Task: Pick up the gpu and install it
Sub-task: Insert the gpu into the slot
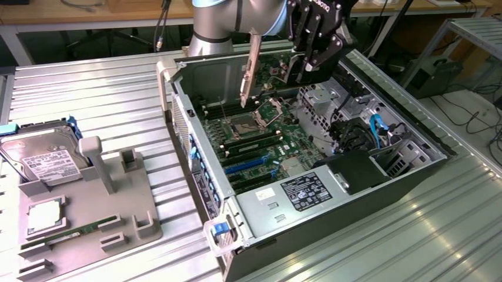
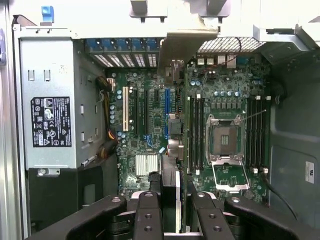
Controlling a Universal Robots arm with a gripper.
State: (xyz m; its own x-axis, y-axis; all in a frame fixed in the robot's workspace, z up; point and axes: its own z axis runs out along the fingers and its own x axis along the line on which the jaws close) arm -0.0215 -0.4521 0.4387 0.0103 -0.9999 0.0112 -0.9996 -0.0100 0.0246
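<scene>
Exterior view: open computer case (image 1: 330,235) lies on the surface (image 1: 102,88); gpu (image 1: 250,70) hangs upright above its twelve o'clock end, jaws clamped on it. Risk: alignment unclear; an offset card could strike the socket (image 1: 276,108).

gripper (image 1: 315,66) clamped on gpu (image 1: 251,70) above open computer case (image 1: 368,205), hard drive (image 1: 39,155) on grey fixture (image 1: 117,226) alongside

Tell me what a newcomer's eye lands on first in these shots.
The gpu stands out first, held in the arm's jaws in the air over the open computer case. Inside the case, the green motherboard with its opened CPU socket draws the eye next. At the exterior view's left, a hard drive sits in a grey fixture.
</scene>
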